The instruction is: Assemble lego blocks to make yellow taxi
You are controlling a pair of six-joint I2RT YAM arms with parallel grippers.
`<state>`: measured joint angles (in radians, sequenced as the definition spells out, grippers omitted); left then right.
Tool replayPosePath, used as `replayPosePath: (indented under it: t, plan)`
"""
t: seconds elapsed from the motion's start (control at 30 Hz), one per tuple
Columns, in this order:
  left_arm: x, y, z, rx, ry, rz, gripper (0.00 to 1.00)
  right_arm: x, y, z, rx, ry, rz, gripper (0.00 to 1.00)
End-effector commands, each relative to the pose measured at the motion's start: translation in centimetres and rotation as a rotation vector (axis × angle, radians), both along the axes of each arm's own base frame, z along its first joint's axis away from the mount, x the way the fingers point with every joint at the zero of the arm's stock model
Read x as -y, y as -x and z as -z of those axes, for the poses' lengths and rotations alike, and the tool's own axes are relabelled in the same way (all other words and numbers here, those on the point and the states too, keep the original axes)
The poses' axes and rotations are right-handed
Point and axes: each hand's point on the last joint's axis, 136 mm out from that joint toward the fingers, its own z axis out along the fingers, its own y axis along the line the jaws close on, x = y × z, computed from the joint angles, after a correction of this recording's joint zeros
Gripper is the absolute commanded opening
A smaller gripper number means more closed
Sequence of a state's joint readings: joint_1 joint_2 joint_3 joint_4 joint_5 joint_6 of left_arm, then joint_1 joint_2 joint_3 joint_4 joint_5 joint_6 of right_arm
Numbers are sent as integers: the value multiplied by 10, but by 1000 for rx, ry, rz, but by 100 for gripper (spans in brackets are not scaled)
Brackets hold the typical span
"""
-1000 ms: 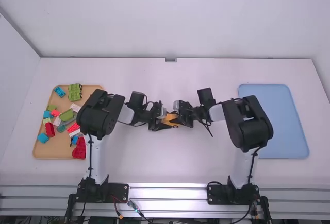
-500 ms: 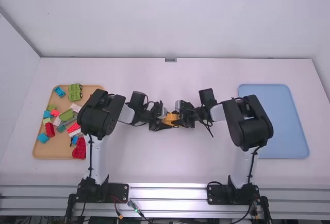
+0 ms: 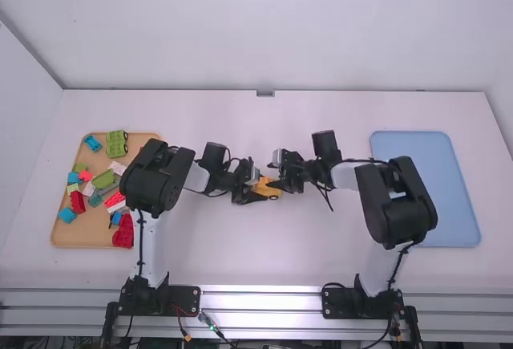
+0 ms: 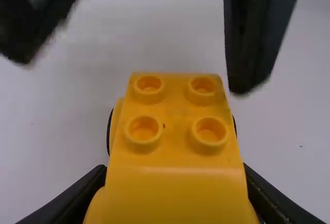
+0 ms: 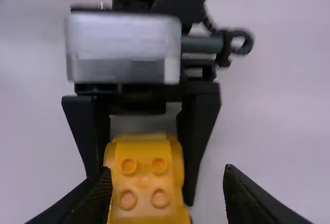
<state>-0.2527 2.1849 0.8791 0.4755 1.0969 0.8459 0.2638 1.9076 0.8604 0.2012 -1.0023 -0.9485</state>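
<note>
"Before we settle the next move, what lies over on your side?" asks the right arm.

"Well to the left of the yellow car body [image 4: 178, 198], the tan tray [image 3: 88, 235] carries loose blocks, among them a green wheeled piece [image 3: 116, 143] and a big red block [image 3: 123, 233]," says the left arm. "Right against the yellow car body is my left claw [image 4: 174, 180], narrowed onto it, one finger to each flank."

"And the body itself?"

"It's between us, in my hold. A dark wheel [image 3: 274, 197] shows low on it, and the four studs [image 5: 144, 184] are bare. I can't tell whether it touches the table."

"Just to the right of the yellow car body is my right claw [image 5: 167, 173], fingers spread wide and the body between them. Farther right, well apart from the body, sits the blue tray [image 3: 449, 180]. Which step are we on, do you think?"

"Building, I'd judge, or checking a join, and fairly late, since wheels and body are together. How many pieces are joined, I can't tell."

"So what does the next move need?"

"A steady grip from me. If a piece wants seating, line up squarely and press evenly, or the body may tilt in my fingers. If it's finished, keep clear, and it can go to the blue tray."
</note>
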Motion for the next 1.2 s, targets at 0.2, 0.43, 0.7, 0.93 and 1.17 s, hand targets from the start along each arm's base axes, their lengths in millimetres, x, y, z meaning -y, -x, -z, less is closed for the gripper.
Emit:
replayPosePath:
  t: [0.2,0.43,0.7,0.93,1.17]
  plan:
    - [-3,-1,9,-38,-46,-38,99,31,0,-6,-59,10,59,99]
    - [-6,-7,-12,-48,-37,-63,99,45,12,10,-65,23,80,99]
    - [-23,-11,-56,-32,-149,-155,99,33,26,30,-48,23,81,99]
    - [-42,8,-118,84,-253,-187,99,-2,20,52,-84,5,12,99]
    - [-59,17,-156,159,-306,-261,99,-23,15,60,-89,18,-35,99]
